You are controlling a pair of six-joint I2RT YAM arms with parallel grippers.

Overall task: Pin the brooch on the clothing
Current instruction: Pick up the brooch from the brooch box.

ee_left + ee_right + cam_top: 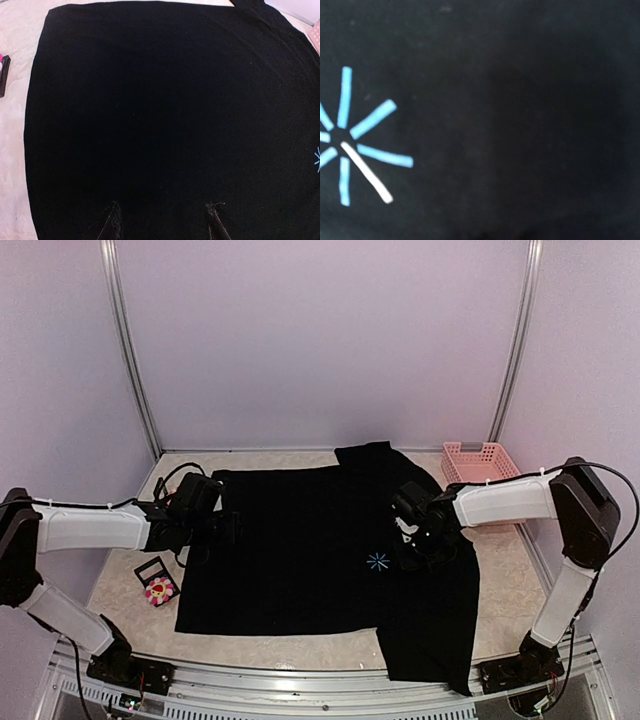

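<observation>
The clothing, a black T-shirt, lies spread flat on the table with its light-blue starburst mark on the chest. The brooch, a pink and white flower with a yellow-red centre, lies on a small black card on the table, just off the shirt's near left corner. My left gripper hovers over the shirt's left edge. In the left wrist view its fingertips stand wide apart and empty. My right gripper is low over the shirt just right of the starburst. Its fingers do not show.
A pink slotted basket stands at the back right, beside the shirt's far sleeve. A sliver of pink on a black edge shows at the far left of the left wrist view. Metal frame posts rise at the back corners.
</observation>
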